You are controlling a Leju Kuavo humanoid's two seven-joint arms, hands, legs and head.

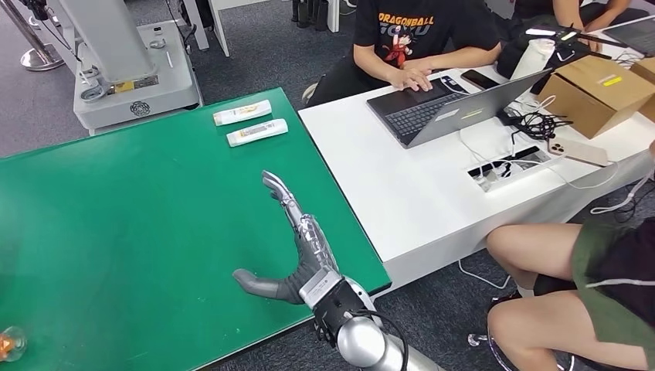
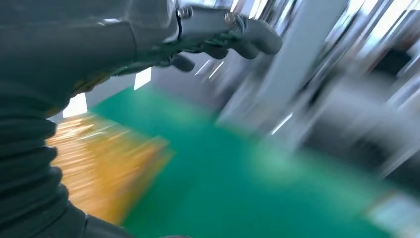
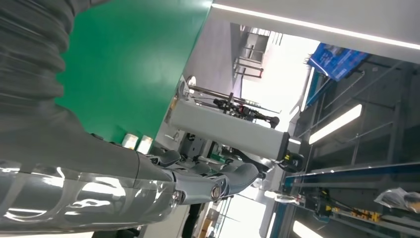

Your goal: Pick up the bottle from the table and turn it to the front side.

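Reaching over the green table (image 1: pixel 116 232), the right hand (image 1: pixel 297 255) is spread flat, thumb out, holding nothing. 2 white bottles (image 1: pixel 257 133) lie side by side at the far edge, well apart from it. Risk: they sit so close that closing fingers could knock the neighbour or roll one off. The left hand (image 2: pixel 218 34) is blurred; it is open and empty.

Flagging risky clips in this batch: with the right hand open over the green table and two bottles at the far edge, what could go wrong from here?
1. The two white bottles lie close together; reaching for one, the right hand may knock the other.
2. Both lie near the green table's far edge, so a push could roll one off.
3. The left wrist view is motion-blurred; the left hand could sweep something.
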